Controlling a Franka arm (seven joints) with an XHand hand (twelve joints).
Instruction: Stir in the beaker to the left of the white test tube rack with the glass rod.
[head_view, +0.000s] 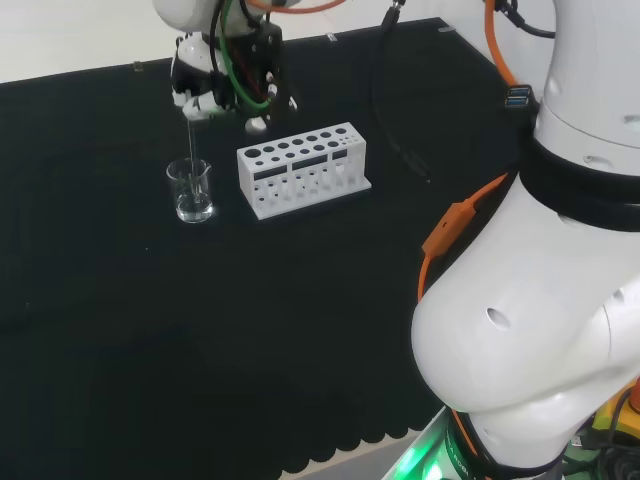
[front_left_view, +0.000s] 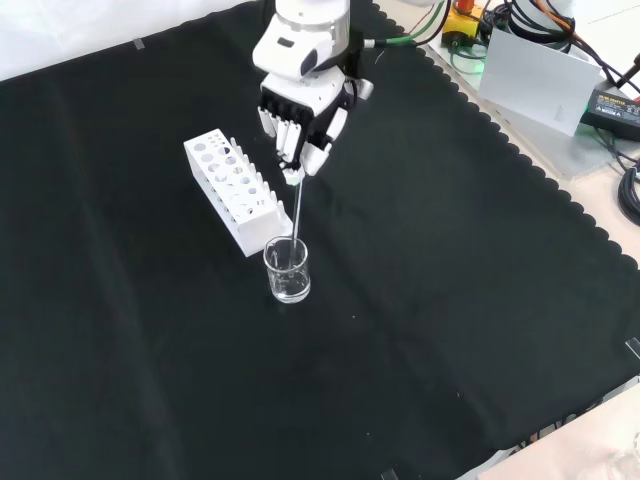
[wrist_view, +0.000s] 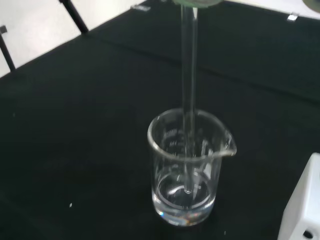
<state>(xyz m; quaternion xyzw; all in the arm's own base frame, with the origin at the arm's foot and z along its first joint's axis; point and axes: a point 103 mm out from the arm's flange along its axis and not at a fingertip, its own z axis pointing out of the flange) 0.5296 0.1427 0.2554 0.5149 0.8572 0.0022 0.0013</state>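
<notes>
Above the beaker (front_left_view: 287, 271), the hand (front_left_view: 300, 115) pinches the upright glass rod (front_left_view: 296, 215), its tip inside.

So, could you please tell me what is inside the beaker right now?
The glass rod stands in the beaker, its tip near the bottom. There is a shallow layer of clear liquid at the bottom.

Robotics laboratory bench. A black cloth with a scalloped edge (front_left_view: 480, 330) covers the work surface, carrying chemistry ware: a small clear glass beaker with a spout (wrist_view: 186, 167), a thin clear glass rod (wrist_view: 188, 90) and a white plastic test tube rack with round holes (head_view: 303, 168). Loose cables and a black power adapter (front_left_view: 612, 98) lie beside the cloth.
</notes>
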